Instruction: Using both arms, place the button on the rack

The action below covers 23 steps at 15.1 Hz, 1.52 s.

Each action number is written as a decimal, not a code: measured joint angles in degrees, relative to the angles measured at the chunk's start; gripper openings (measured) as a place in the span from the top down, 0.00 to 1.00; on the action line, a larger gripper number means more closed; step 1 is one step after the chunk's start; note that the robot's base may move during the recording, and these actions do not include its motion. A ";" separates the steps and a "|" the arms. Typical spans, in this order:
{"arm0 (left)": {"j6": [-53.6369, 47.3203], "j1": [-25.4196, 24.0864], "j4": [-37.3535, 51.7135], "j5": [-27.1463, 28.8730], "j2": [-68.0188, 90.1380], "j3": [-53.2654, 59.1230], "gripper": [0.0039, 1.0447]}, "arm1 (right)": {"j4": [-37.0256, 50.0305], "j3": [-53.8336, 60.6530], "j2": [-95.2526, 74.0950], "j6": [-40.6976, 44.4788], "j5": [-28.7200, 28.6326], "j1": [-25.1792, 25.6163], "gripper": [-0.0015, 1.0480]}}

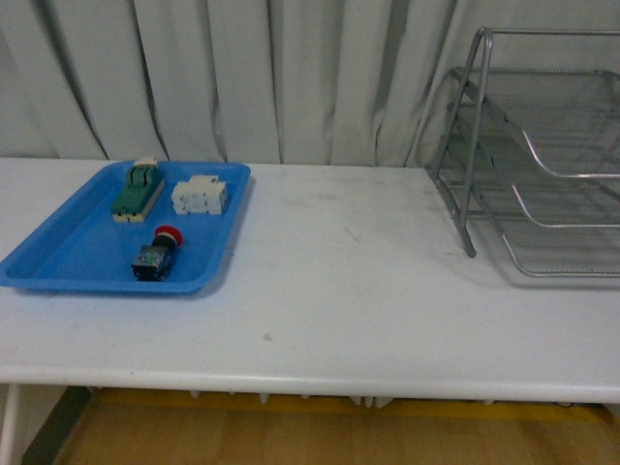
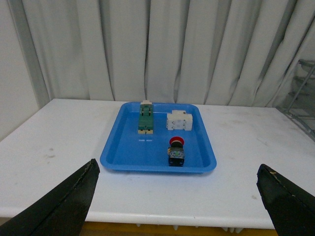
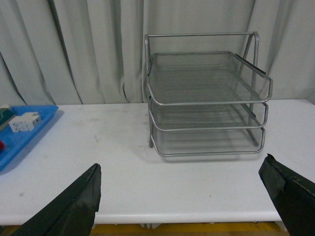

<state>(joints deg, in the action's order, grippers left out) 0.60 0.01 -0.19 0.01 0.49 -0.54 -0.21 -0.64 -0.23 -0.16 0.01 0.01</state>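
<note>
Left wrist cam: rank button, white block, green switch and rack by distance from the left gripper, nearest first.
1. button: near end of the blue tray, straight ahead.
2. white block and green switch: side by side at the tray's far end, too close to call.
3. rack: off across the table, toward the robot's right.

No readable text, label, brand or number is showing on anything in any of the views.
</note>
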 joint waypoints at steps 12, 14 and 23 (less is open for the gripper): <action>0.00 0.00 0.00 0.00 0.00 0.00 0.06 | 0.00 0.00 0.00 0.00 0.00 0.00 0.06; 0.00 0.00 0.02 -0.09 0.00 0.00 0.06 | 5.60 -1.11 -8.59 -4.72 -15.89 8.17 0.06; 0.02 0.00 0.00 -0.02 0.00 0.00 0.06 | 50.14 -27.39 -71.10 -19.10 -29.68 32.04 0.06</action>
<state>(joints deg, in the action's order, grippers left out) 0.62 0.01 -0.19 -0.01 0.49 -0.54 49.93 -28.03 -71.33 -19.27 -29.67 32.05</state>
